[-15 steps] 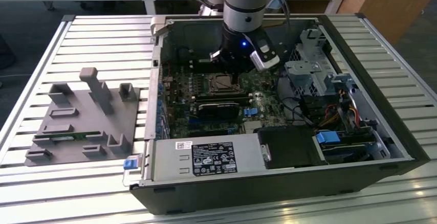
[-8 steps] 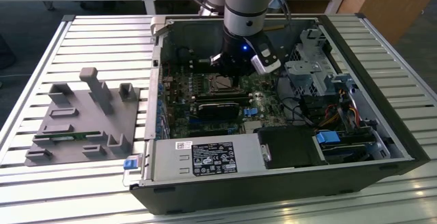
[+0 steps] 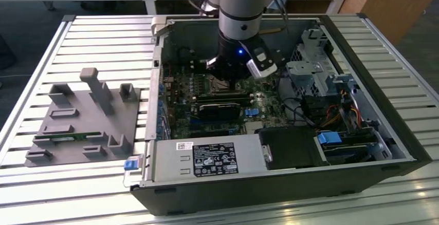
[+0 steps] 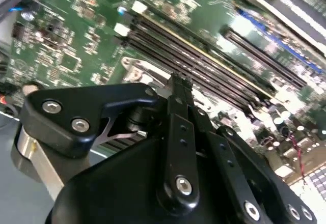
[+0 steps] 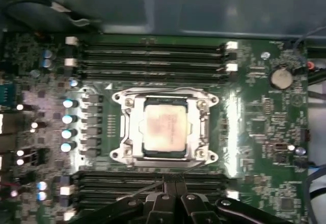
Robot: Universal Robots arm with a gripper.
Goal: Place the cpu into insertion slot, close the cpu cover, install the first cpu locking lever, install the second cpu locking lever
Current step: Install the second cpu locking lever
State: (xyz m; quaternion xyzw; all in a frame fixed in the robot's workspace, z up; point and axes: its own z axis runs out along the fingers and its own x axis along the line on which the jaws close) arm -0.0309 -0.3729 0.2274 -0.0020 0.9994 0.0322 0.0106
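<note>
Silvery cpu cover is lying closed around the cpu, memory slots crowding both sides. The gripper is hanging just beside it, jaws nearly together, holding nothing.

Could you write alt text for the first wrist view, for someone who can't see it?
A pale square cpu sits in the insertion slot at the middle of a green motherboard, framed by the silvery cpu cover. Dark memory slots run alongside, and the black gripper pokes in below.
</note>
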